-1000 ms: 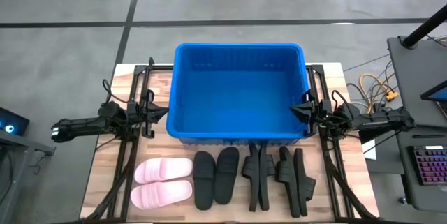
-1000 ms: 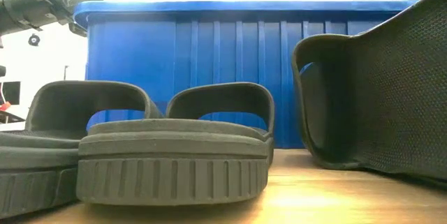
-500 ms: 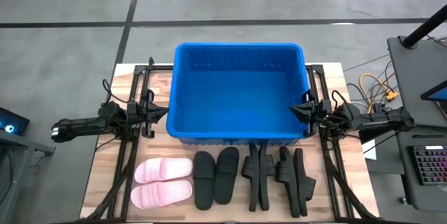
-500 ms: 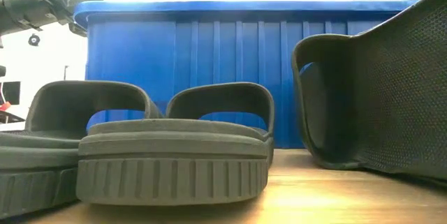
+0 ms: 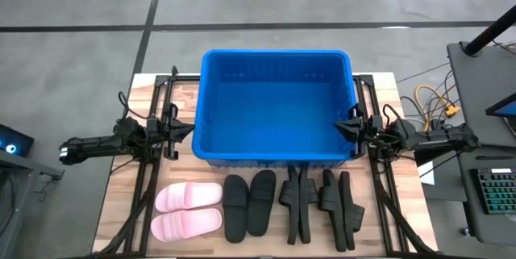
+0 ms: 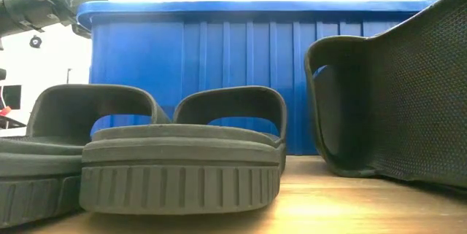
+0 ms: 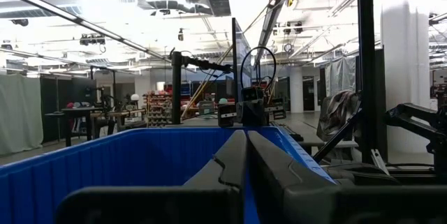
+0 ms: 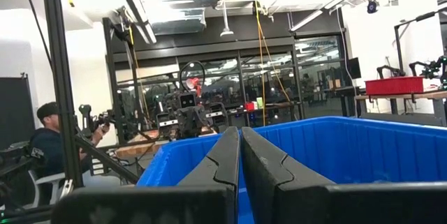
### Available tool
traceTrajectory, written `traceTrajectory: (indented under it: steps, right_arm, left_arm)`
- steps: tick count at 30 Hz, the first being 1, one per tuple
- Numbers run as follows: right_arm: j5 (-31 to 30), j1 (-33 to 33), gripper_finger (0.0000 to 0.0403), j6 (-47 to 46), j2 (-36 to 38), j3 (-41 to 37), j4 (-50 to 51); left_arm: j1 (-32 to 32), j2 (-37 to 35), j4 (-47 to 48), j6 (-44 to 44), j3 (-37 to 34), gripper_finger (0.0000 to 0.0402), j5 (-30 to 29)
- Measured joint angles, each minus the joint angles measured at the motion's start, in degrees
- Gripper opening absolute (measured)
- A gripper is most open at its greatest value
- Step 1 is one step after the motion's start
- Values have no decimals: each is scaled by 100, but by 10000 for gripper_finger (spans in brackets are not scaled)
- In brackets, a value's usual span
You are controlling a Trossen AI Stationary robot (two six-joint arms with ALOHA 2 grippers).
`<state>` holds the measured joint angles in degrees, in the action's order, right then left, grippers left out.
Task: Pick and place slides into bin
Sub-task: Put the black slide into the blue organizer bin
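Note:
The blue bin (image 5: 276, 106) stands at the table's middle and far side, with nothing in it. In front of it a pale pink pair of slides (image 5: 188, 210) lies flat at the near left. A black pair (image 5: 248, 204) lies flat beside it, and several more black slides (image 5: 322, 204) stand on edge to the right. My left gripper (image 5: 187, 129) is shut and empty at the bin's left wall (image 7: 126, 155). My right gripper (image 5: 342, 127) is shut and empty at the bin's right wall (image 8: 363, 147).
Black arm frames (image 5: 153, 106) run along both sides of the bin. A desk with a keyboard (image 5: 493, 194) and cables stands off the table's right. A seated person (image 8: 42, 147) shows in the room beyond. Bare wood lies at the near edge (image 5: 121, 235).

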<state>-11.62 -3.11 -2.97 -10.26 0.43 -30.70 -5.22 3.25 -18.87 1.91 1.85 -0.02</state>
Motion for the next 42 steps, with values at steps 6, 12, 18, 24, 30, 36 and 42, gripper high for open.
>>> traceTrajectory:
  steps: [6,12,18,24,30,36,42]
  right_arm:
    - [0,2,9,-522,-4,-5,-330]
    - [-186,2,9,-1698,-1,-5,-1205]
    - [-416,4,9,-1953,0,-3,-2152]
    - [-635,4,20,-1932,0,-1,-2296]
    - [-662,4,83,-1352,-28,210,-2206]
    - [-651,4,153,-366,-313,916,-2194]
    - [-9,2,180,-620,-768,1970,-1491]
  left_arm:
    - [-2,2,-18,-79,0,0,-6]
    - [1,3,-111,-1049,0,0,-139]
    - [1,97,-1309,-1207,0,0,-346]
    - [-2,302,-2411,-1167,15,10,-885]
    - [-4,762,-2421,-1212,218,95,-885]
    - [-4,1455,-3627,-1217,504,179,-905]
    - [-4,2306,-4958,-1217,1111,194,-932]
